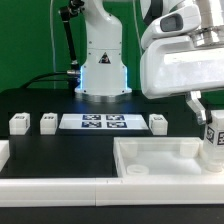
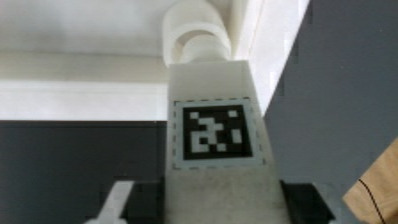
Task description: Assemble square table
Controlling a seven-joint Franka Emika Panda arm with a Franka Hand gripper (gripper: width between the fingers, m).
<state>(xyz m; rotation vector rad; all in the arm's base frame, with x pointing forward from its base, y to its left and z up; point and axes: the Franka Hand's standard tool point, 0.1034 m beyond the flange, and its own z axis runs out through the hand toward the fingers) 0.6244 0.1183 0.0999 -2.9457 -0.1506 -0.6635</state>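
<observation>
The square table top (image 1: 150, 165) is a large white tray with a raised rim, lying at the front of the black table. My gripper (image 1: 206, 120) is at the exterior view's right, shut on a white tagged leg (image 1: 213, 137), which it holds upright over the top's near right corner. In the wrist view the leg (image 2: 217, 125) runs out from between the fingers (image 2: 125, 200), its rounded end against the white top (image 2: 71, 95). I cannot tell whether the leg touches the top. Three more legs stand on the table: two at the left (image 1: 19, 123) (image 1: 48, 122) and one right of the middle (image 1: 158, 122).
The marker board (image 1: 105, 122) lies flat between the loose legs. The robot base (image 1: 102, 70) stands behind it. A white bar piece (image 1: 4, 152) shows at the exterior view's left edge. A wooden surface (image 2: 379, 195) shows beside the black table.
</observation>
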